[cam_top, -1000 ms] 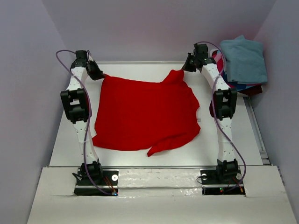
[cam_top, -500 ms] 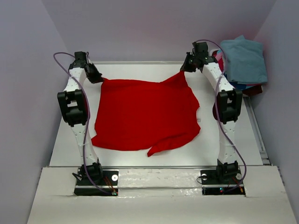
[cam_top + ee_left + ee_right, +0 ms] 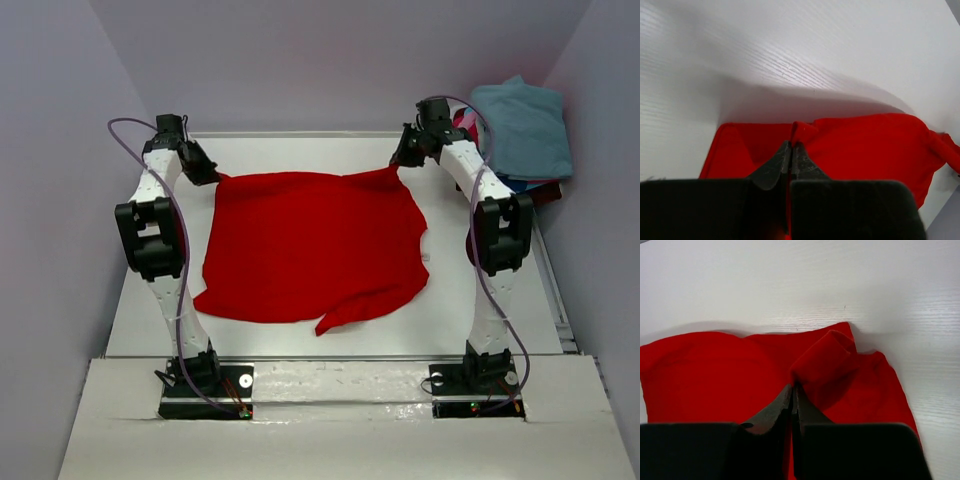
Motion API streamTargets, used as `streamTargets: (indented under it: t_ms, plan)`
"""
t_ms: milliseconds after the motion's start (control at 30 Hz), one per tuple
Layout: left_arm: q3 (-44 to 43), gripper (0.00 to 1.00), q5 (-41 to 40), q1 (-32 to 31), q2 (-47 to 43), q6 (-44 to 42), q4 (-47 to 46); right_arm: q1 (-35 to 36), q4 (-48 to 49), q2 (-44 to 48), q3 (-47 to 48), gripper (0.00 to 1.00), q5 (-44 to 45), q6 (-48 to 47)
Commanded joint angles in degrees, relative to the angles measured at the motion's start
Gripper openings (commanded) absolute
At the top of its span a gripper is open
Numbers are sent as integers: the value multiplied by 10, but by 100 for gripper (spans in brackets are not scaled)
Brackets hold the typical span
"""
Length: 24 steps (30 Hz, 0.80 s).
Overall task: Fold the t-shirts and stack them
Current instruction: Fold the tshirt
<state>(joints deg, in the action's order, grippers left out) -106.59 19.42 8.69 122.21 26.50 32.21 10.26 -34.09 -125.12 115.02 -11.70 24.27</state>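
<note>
cloth fills the middle of the top view: the red t-shirt [image 3: 310,245] lies spread over the white table [image 3: 330,148], mostly flat. its near hem is wavy, with a narrow flap pointing toward the arm bases. the left gripper [image 3: 212,176] is at the shirt's far left corner and the right gripper [image 3: 397,163] at its far right corner, and the far edge runs almost straight between them. a teal-blue t-shirt [image 3: 522,125] sits folded on top of a pile of other coloured cloth [image 3: 512,185] at the far right, well apart from the red one.

from the left wrist, the left gripper [image 3: 791,145] has its jaws pressed together on a pinch of the red t-shirt [image 3: 865,140]. the rest of the fabric spreads out beyond them on the table [image 3: 790,50].

from the right wrist, the right gripper [image 3: 793,387] is likewise clenched on the red t-shirt [image 3: 700,370]. a small fold is peaked up at the fingertips, and the cloth around it rests on the table [image 3: 790,280].
</note>
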Motion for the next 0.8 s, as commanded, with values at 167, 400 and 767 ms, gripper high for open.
streamTargets:
  t_ms: [167, 400, 767]
  plan:
    - [49, 6, -19, -2, -77, 14, 1, 6, 28, 95, -68, 7, 1, 13]
    - [57, 6, -30, -2, -87, 20, 7, 6, 17, 121, -104, 7, 18, 18]
    - [114, 6, -3, 15, -106, 31, -11, 6, -45, 117, -111, 7, 72, 52]
